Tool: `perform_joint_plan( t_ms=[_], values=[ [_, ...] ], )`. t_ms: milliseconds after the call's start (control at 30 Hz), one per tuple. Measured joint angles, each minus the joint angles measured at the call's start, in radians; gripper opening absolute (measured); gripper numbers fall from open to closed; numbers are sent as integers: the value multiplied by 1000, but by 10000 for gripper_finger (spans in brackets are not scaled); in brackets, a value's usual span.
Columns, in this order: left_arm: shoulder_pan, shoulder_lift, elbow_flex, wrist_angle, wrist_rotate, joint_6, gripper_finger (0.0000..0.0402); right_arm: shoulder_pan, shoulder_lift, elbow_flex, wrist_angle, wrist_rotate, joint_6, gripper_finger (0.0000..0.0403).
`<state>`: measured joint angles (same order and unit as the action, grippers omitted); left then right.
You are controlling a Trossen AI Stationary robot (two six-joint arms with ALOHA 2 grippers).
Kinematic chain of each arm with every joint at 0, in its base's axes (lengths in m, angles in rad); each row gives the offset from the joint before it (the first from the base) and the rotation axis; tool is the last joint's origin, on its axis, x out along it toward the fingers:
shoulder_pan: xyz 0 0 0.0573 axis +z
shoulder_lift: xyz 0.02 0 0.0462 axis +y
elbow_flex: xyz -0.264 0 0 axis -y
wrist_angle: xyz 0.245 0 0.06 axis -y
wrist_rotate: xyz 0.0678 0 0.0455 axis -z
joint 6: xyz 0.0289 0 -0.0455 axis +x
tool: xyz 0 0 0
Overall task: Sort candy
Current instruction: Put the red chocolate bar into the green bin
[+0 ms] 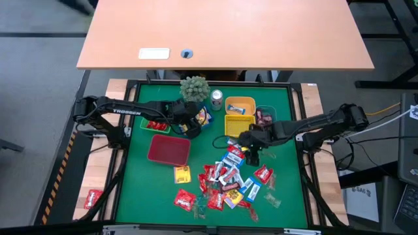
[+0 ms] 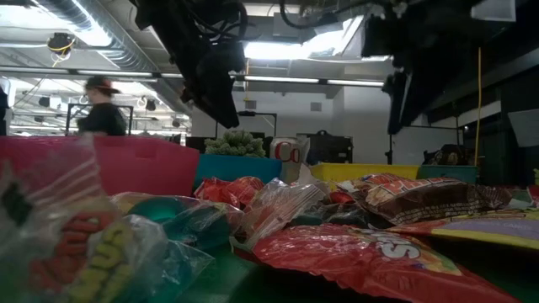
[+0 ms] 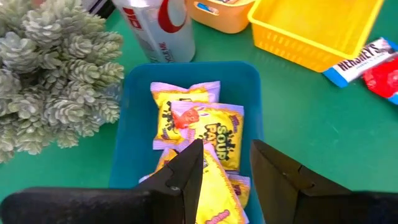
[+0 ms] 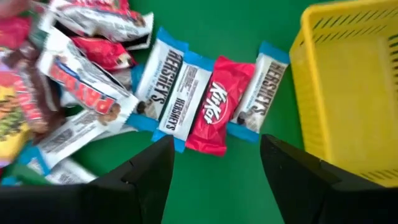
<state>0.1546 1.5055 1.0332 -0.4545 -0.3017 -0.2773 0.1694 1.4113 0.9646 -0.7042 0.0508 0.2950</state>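
The candy lies mostly in a loose pile (image 1: 225, 179) on the green mat's near half. My left gripper (image 3: 227, 149) hangs open over a blue bin (image 3: 130, 124) at the far middle. Several yellow packets (image 3: 205, 121) lie in that bin, one right under the gap between the fingers. My right gripper (image 4: 216, 142) is open above a red sweet (image 4: 214, 102) that lies between blue-and-white ones (image 4: 177, 99) at the pile's far edge, beside the yellow bin (image 4: 348, 81). In the high view the left gripper (image 1: 194, 125) is to the left of that yellow bin (image 1: 238, 123) and the right gripper just on its near side.
A red bin (image 1: 168, 149) and a green bin (image 1: 155, 124) stand at the left, an orange bin (image 1: 240, 104) and a dark bin (image 1: 264, 116) at the far right. A silver can (image 1: 216, 98) and a small plant (image 1: 194, 88) stand at the far edge. One red sweet (image 1: 93, 198) lies off the mat.
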Motion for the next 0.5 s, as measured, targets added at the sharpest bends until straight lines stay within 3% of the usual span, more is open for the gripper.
perform_joint_plan(
  t_ms=[500],
  values=[
    [-47,0,0,0,0,0,119,62,0,-250,270,79,42,237]
  ],
)
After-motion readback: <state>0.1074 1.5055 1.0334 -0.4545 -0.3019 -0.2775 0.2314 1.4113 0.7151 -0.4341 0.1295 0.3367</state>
